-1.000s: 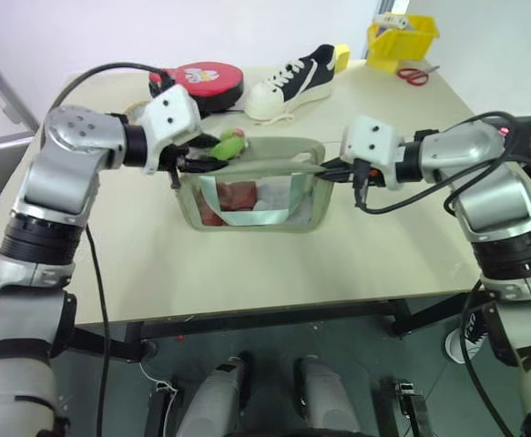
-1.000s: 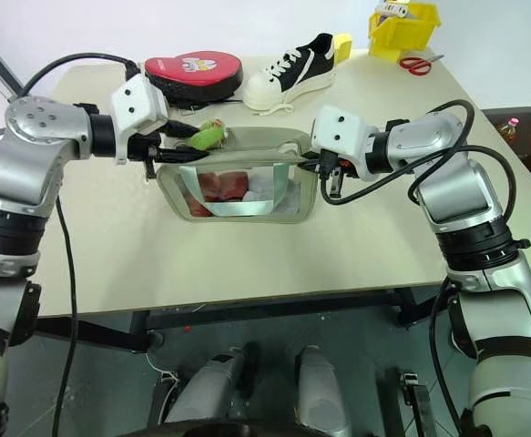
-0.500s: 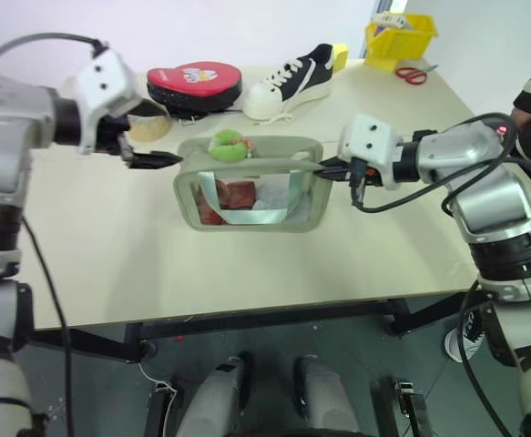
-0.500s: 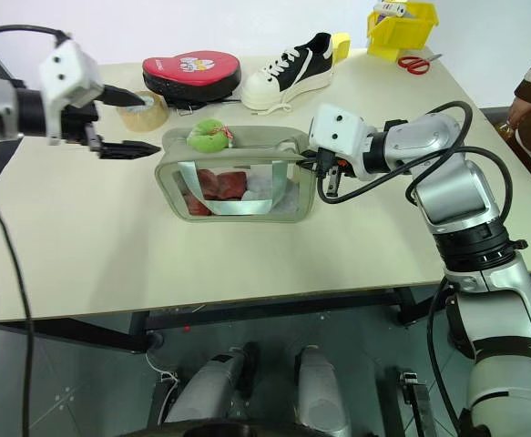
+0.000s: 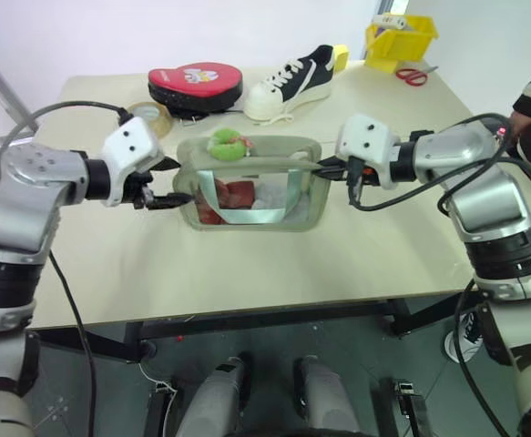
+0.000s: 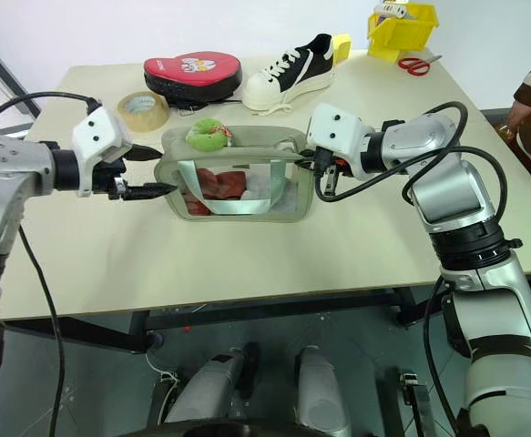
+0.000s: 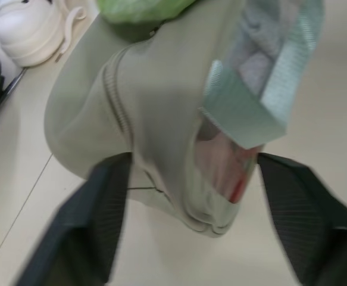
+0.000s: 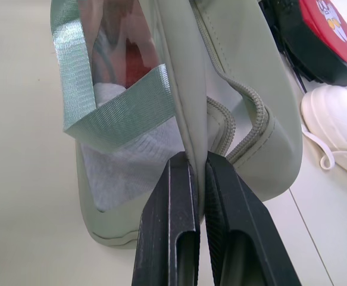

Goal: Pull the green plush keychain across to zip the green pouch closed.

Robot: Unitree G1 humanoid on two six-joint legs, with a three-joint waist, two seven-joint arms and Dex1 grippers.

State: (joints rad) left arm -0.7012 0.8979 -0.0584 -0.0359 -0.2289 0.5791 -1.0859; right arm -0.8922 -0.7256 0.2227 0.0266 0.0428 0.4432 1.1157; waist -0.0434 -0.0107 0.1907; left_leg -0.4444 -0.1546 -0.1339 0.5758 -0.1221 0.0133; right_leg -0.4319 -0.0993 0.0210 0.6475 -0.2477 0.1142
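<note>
Left claw has let go of the green plush keychain and dropped back to the green pouch's left end, fingers spread either side of it. Right claw hasn't moved, pinched on the pouch's right end. Pouch sits mid-counter, keychain on top near its left end.

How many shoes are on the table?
1. A black-and-white sneaker lies at the far side of the table, beside the red-and-black pad, behind the green pouch. A hidden one can't be ruled out.
</note>
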